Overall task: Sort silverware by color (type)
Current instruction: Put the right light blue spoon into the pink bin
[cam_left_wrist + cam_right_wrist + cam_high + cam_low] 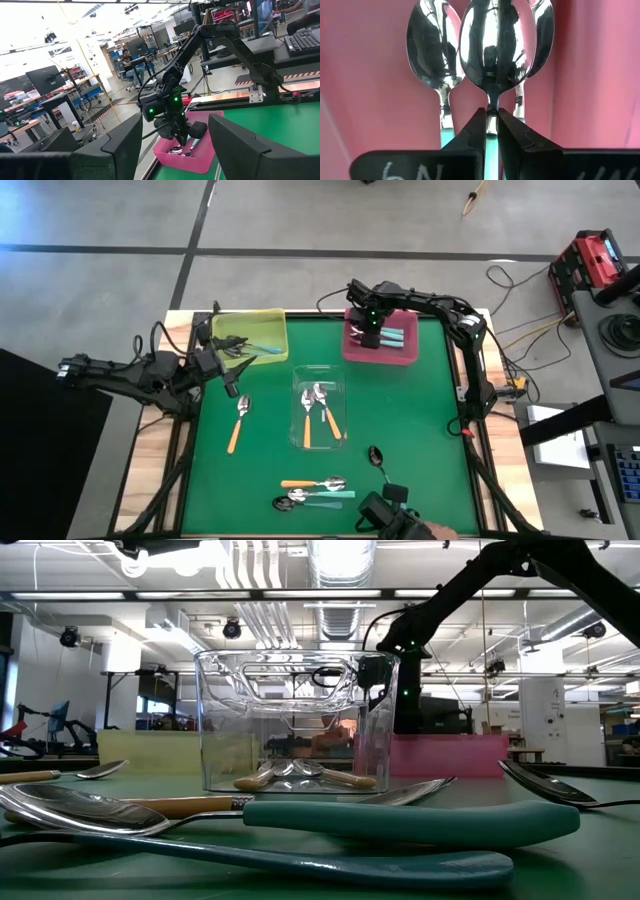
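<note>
Held spoon: a shiny silver-bowled spoon with a slim teal plastic handle [496, 55] is pinched at its neck, hanging over the shallow pink plastic tray [380, 352] at the table's far right.
Right gripper: the right gripper [491, 131] has its fingers nipped tight on that neck — a thin purchase, so I'd guess the spoon could swivel or slip.
Tray contents: two more teal-handled spoons [431, 52] lie just beneath; a release from too high might bounce the held one off them, or over the wall.
Left gripper: the left gripper [236, 370] waits by the yellow-green tray [250, 320], jaws spread wide and holding nothing.
Still to sort: an orange-handled spoon [238, 423] on the green mat [420, 430], more in the clear plastic tub [320, 375], and a mixed cluster [315, 492] at the near edge — touching spoons there risk a double pick.
</note>
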